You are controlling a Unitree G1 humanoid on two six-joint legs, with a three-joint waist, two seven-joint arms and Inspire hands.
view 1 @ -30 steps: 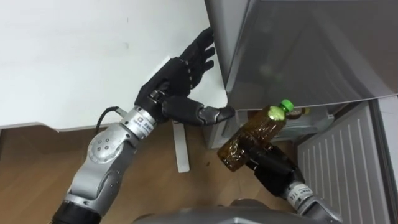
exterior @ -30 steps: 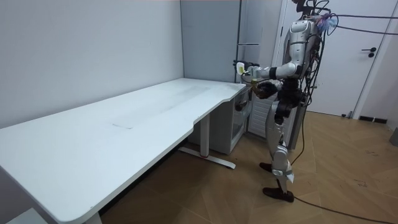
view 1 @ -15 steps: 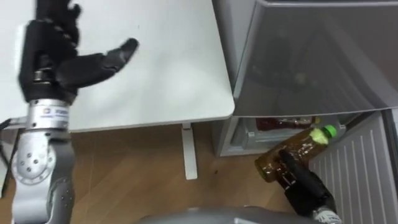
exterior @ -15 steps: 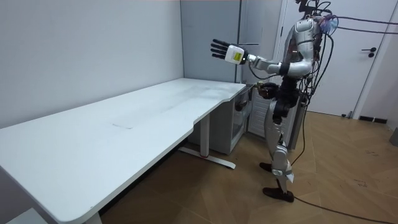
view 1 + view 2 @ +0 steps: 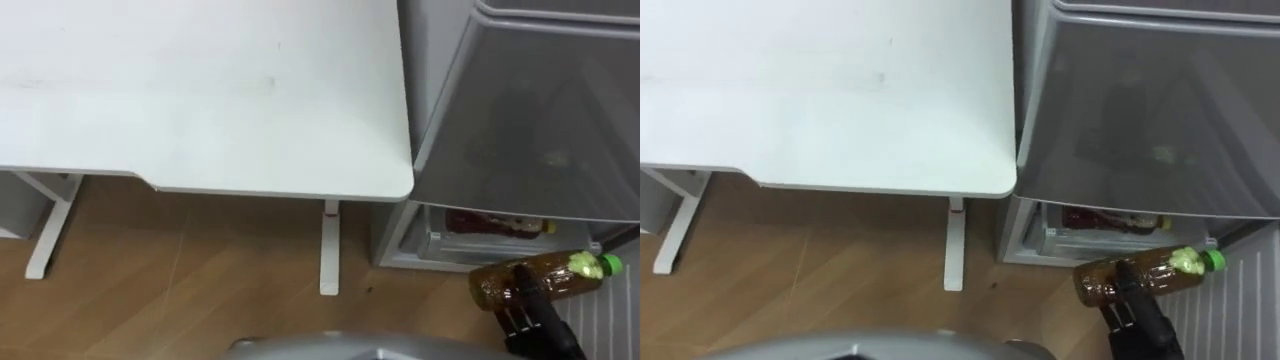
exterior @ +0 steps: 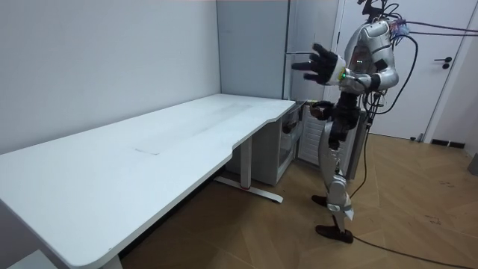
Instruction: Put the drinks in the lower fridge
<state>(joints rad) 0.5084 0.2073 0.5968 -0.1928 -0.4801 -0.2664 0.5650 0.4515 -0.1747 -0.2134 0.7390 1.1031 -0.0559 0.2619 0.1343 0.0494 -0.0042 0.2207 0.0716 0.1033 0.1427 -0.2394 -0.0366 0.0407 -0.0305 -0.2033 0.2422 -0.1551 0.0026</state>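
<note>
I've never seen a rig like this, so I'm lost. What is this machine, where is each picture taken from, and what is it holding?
It is a humanoid robot on two legs, doing housework. Two pictures look down from cameras in its head; the third comes from a camera standing in the room. Below lies a white desk, beside a grey fridge whose lower compartment is open, a red-labelled drink inside. The right hand grips a brown plastic bottle with a green cap by that opening. The left hand is up and spread open.

No lettering can be read; any print on the bottle (image 5: 540,281) or the red packs (image 5: 488,224) in the fridge (image 5: 530,110) is too small.
</note>
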